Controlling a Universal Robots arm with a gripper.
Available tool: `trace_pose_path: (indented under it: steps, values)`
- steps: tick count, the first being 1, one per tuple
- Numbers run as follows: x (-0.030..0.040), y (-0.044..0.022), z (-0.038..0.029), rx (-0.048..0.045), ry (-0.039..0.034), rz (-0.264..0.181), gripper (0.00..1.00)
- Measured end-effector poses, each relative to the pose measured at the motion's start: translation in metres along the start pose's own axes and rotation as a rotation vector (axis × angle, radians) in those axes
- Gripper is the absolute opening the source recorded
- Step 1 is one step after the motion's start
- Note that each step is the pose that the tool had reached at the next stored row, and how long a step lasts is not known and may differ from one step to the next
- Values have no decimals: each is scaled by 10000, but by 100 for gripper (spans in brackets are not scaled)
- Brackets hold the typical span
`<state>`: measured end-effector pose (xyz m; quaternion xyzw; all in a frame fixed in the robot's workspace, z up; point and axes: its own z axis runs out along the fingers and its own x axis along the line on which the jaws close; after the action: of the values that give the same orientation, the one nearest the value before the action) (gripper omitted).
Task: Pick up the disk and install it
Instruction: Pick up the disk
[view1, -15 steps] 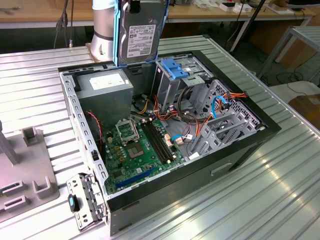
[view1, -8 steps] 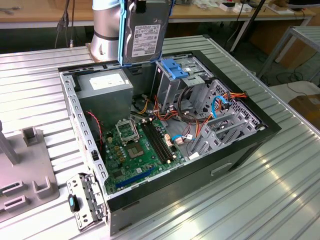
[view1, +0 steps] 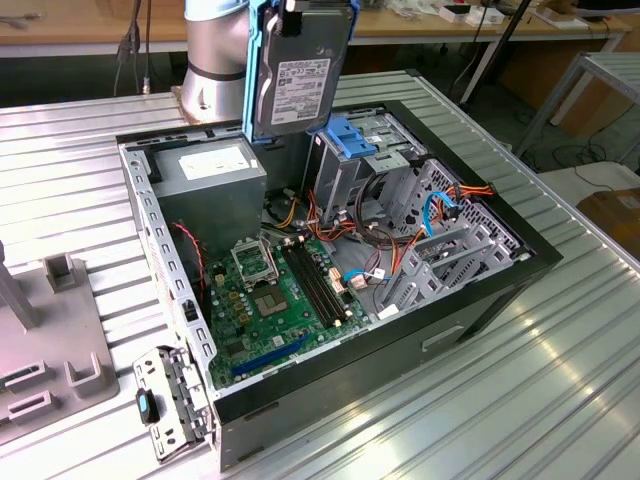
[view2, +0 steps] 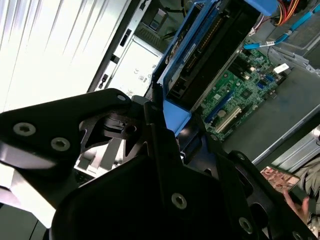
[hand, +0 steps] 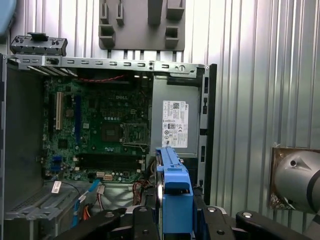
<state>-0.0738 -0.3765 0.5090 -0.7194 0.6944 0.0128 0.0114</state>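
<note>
Gripper: closest to us in both wrist views is the black gripper (hand: 175, 214), its fingers (hand: 148, 216) clamped on either side of the disk.
Disk: the disk (view1: 300, 85) hangs on edge in the air with its white label facing the exterior camera. It sits above the gap between the power supply and the drive cage and touches neither.
Bracket: we see the light-blue bracket (view1: 251, 70) running along the disk's edges.
Below it: the open PC case (view1: 400, 370) lies on its side on the ribbed metal table (view1: 560, 400).
Power supply: the grey power supply (view1: 215, 170) is at the back, toward the exterior view's left.
Drive cage: the metal drive cage (view1: 345, 180) with its blue latch (view1: 350, 135) is just beside the disk's lower end.
In the way: orange and red cables (view1: 330, 225) bunch at the cage's foot, over the green motherboard (view1: 270, 300).
Off to the side: a grey fixture plate (view1: 50, 340) is on the exterior view's left.
Arm: the silver arm (view1: 215, 50) stands behind the case, and the wrist points down into it.
</note>
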Motion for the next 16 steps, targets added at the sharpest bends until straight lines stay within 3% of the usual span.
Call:
trace_pose_path:
  steps: [16]
  values:
    - [146,3,-4,0,-1,0,36]
